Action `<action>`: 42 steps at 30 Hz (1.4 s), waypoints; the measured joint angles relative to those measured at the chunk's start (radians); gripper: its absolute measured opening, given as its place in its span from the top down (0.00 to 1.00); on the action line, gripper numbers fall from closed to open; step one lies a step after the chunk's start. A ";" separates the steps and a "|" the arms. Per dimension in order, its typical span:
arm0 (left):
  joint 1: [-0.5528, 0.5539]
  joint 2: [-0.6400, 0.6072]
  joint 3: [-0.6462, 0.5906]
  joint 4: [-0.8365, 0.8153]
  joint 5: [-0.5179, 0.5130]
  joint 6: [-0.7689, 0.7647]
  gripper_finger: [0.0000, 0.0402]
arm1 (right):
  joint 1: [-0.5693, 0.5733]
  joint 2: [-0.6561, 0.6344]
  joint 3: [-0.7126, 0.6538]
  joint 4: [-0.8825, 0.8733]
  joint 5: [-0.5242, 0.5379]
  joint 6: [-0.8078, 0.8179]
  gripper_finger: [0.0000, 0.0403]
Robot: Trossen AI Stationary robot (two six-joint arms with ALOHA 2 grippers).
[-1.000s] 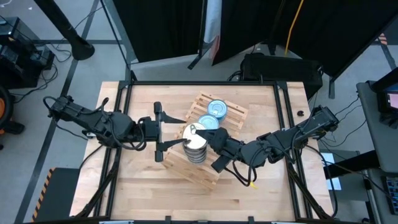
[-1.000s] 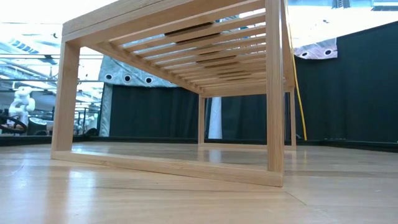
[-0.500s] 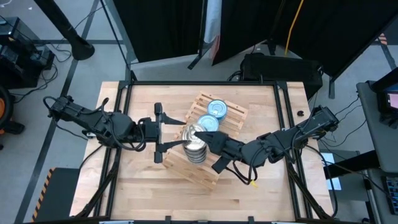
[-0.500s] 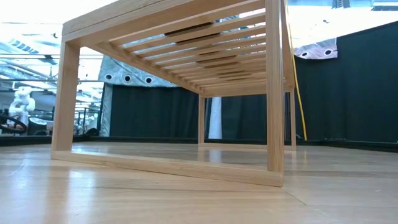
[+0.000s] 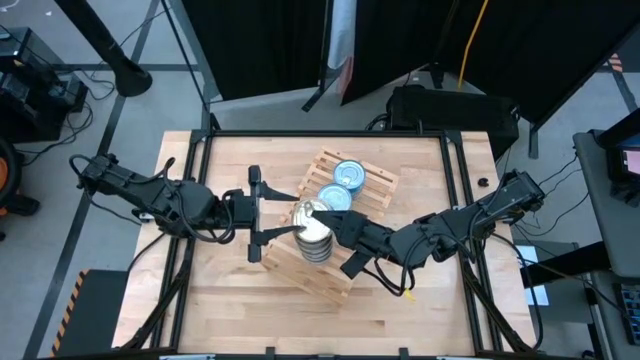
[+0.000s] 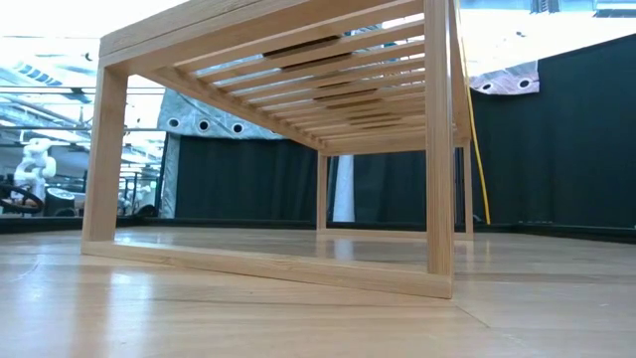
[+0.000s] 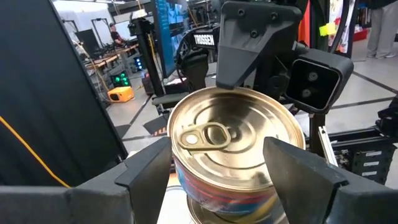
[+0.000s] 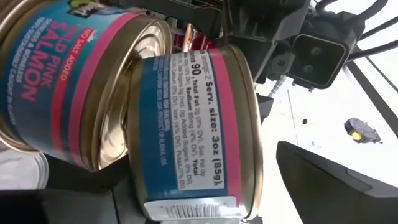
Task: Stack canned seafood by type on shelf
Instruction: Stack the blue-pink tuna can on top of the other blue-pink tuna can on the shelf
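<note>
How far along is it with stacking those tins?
Well along: blue-topped tins sit on the slatted shelf, and a stack of silver pull-tab tins stands beside them. Both the left gripper and the right gripper flank its top tin. The blue-topped tins are still loose.

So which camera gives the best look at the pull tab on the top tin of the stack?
The left wrist view: the pull tab faces it squarely. The high view shows only the tin's small silver top; the right wrist view shows tin sides, the low view only the shelf.

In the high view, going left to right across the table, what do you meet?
Left gripper → stack of silver-topped tins on the shelf → right gripper beside it → right arm. The blue-topped tins lie farther back.
</note>
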 joint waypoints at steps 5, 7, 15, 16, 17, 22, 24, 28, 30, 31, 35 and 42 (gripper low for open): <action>0.000 0.000 0.000 -0.026 0.000 -0.021 0.35 | 0.000 0.000 0.000 0.000 0.004 -0.068 0.23; 0.000 0.000 0.000 -0.028 0.000 -0.022 0.35 | 0.000 0.000 0.000 0.001 0.004 -0.098 0.23; 0.001 0.000 0.000 -0.029 0.000 -0.022 0.35 | 0.000 0.000 0.000 0.006 0.005 -0.162 0.23; 0.001 0.000 0.000 -0.029 0.000 -0.022 0.35 | 0.000 0.000 0.000 0.007 0.004 -0.174 0.23; 0.001 0.000 0.000 -0.030 0.000 -0.022 0.35 | 0.000 0.000 0.000 0.007 0.004 -0.184 0.23; 0.001 -0.002 0.000 -0.030 -0.001 -0.022 0.35 | 0.001 0.000 0.000 0.042 0.003 -0.209 0.23; 0.001 -0.002 0.000 -0.030 -0.003 -0.023 0.35 | 0.002 0.000 0.000 0.068 -0.006 -0.208 0.23; 0.001 -0.002 0.000 -0.032 0.004 -0.045 0.35 | 0.008 0.000 0.000 0.079 -0.028 -0.201 0.23; 0.000 -0.002 0.000 -0.032 0.016 -0.049 0.35 | 0.008 0.000 0.000 0.080 -0.028 -0.203 0.23; 0.000 -0.002 0.000 -0.032 0.016 -0.048 0.35 | 0.008 0.000 0.000 0.079 -0.027 -0.203 0.23; -0.001 -0.001 0.000 -0.033 0.018 -0.048 0.35 | 0.008 0.000 0.000 0.079 0.015 -0.209 0.23; -0.001 0.002 0.000 -0.049 0.026 -0.048 0.35 | 0.008 0.000 0.000 0.082 0.044 -0.225 0.23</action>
